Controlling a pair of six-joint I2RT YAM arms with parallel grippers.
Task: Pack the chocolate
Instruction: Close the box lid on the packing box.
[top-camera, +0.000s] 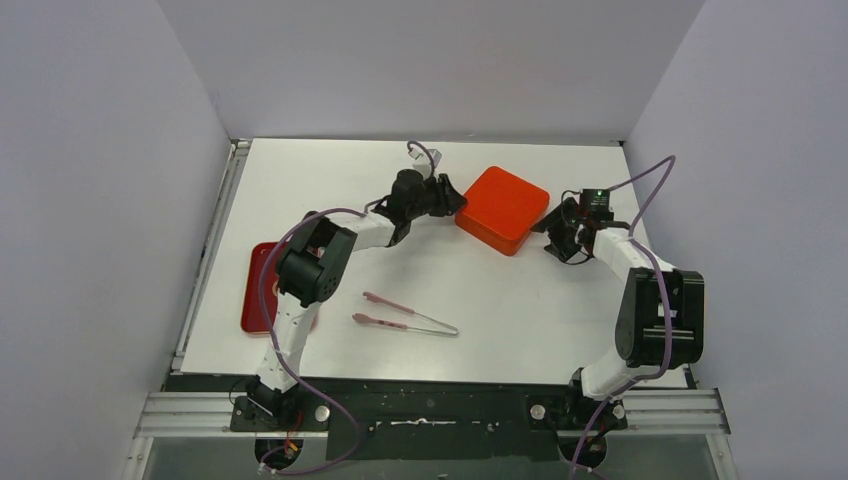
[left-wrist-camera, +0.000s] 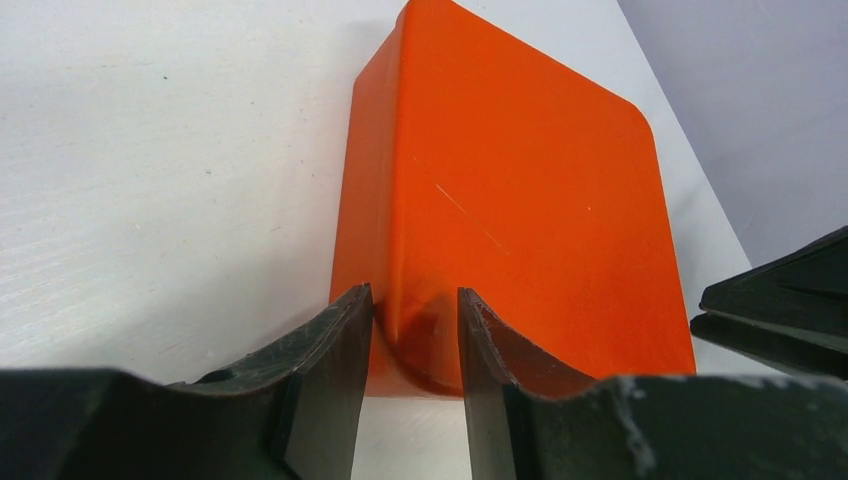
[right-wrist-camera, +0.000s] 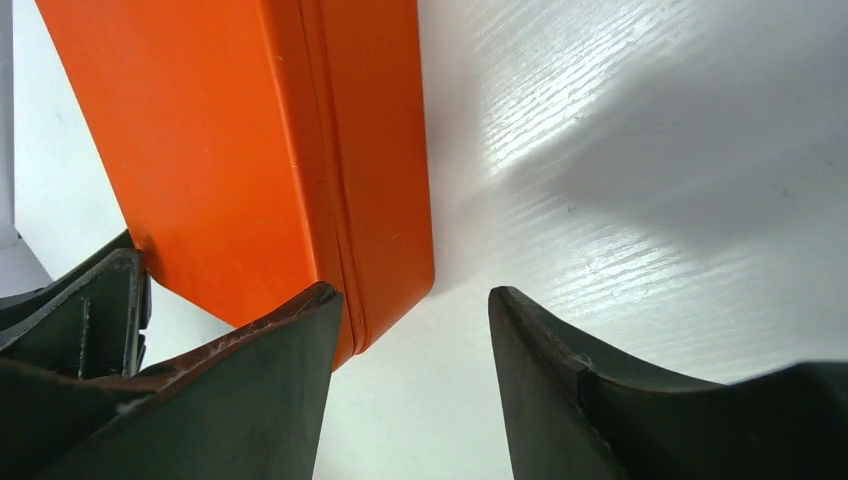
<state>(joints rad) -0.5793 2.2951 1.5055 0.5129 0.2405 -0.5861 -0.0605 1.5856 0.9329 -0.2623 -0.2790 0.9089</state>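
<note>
Left fingers (left-wrist-camera: 352, 320) sit astride the left corner of the orange box (top-camera: 503, 208), upper centre of the overhead frame. There's a narrow gap between them, and whether they pinch that corner cannot be told. Right fingers (right-wrist-camera: 300, 330) stand open at the box's right corner, one just beside its wall, with bare desk (top-camera: 500, 300) between them. The chocolate is not visible in any view; the box is closed.

chocolate hidden, orange box (top-camera: 502, 208) shut
no chunk shows in any view; the square box with rounded corners lies flat and closed on the white surface (top-camera: 520, 310), right of centre toward the far edge, turned corner-on, a thin seam along its side wall
</note>
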